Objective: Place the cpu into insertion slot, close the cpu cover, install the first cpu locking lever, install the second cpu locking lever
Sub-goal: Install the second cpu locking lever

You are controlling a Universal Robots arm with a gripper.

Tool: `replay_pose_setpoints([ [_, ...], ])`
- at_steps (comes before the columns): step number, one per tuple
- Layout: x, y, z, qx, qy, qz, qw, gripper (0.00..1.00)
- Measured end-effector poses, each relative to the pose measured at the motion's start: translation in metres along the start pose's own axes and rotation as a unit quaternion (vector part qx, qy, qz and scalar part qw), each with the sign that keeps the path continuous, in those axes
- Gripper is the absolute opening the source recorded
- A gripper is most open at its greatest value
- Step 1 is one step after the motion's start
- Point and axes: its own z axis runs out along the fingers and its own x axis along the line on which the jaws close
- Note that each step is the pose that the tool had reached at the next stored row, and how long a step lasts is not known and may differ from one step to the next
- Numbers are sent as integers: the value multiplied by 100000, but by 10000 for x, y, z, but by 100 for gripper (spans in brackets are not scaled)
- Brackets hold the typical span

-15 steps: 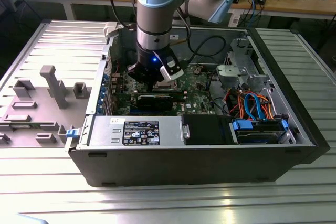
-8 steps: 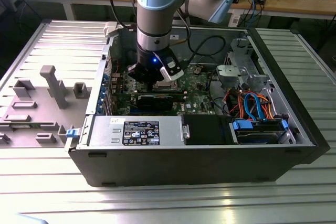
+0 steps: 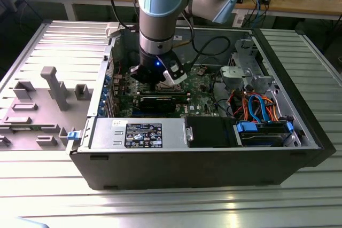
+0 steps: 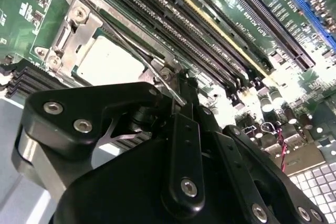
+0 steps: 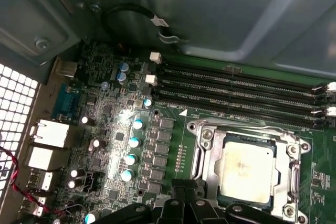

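The open computer case (image 3: 203, 153) is set on a ribbed metal worktop (image 3: 171, 206). The cpu (image 5: 247, 165) is seated under the cpu cover (image 5: 207, 153). The gripper (image 4: 176, 85) fingers are shut.

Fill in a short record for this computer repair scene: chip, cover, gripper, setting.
chip: cpu lies flat in the insertion slot, silver top facing up
cover: cpu cover closed down around the chip
gripper: gripper low over the board, beside the socket, tips at a thin metal lever
setting: open computer case on a metal table; memory slots beside the socket
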Motion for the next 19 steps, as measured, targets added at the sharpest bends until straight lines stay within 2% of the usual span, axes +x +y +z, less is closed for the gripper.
replay_pose_setpoints([
  [2, 1, 6, -34, -17, 4, -14, 100000, 11],
  [4, 2, 25, -130, -19, -2, -18, 100000, 11],
  [11, 5, 71, -364, -7, 3, -19, 100000, 11],
  [12, 5, 82, -423, 29, 11, -20, 100000, 11],
  [15, 7, 106, -547, 74, 19, -20, 100000, 11],
  [16, 7, 110, -567, 74, 16, -18, 100000, 11],
  [19, 7, 110, -567, 64, 10, -14, 100000, 11],
])
